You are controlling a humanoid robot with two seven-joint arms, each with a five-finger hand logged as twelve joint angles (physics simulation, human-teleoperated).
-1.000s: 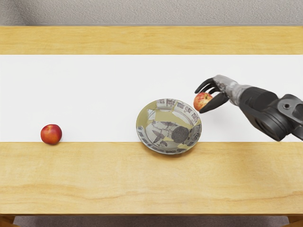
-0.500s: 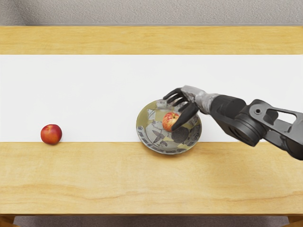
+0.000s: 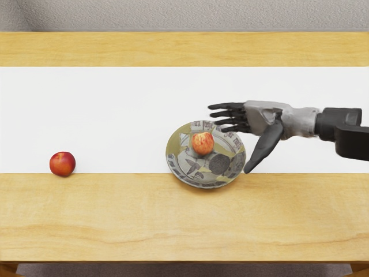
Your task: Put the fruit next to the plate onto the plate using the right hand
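Since half a second ago, my right hand [image 3: 260, 120] has let go of the fruit and drawn back to the right, off the plate, and the fruit now sits alone inside it.

I see the long light wooden table [image 3: 184, 219] filling the view, with a broad white strip [image 3: 104, 115] running across its middle, under the plate. The dark grey arm comes in from the right of the plate, nearly level. Its hand hangs just beside the plate's right rim with nothing in it: the four black fingers [image 3: 226, 107] are spread and point left past the plate's far right edge, and the thumb [image 3: 259, 151] slants down along the plate's right side.

The round, shallow, patterned ceramic plate [image 3: 190, 168], olive and grey, lies on the strip's near edge. The small red-and-yellow apple [image 3: 202, 143] rests in the plate's far half, left of the hand and apart from it. A round red fruit [image 3: 62, 163] lies well to the left of the plate.
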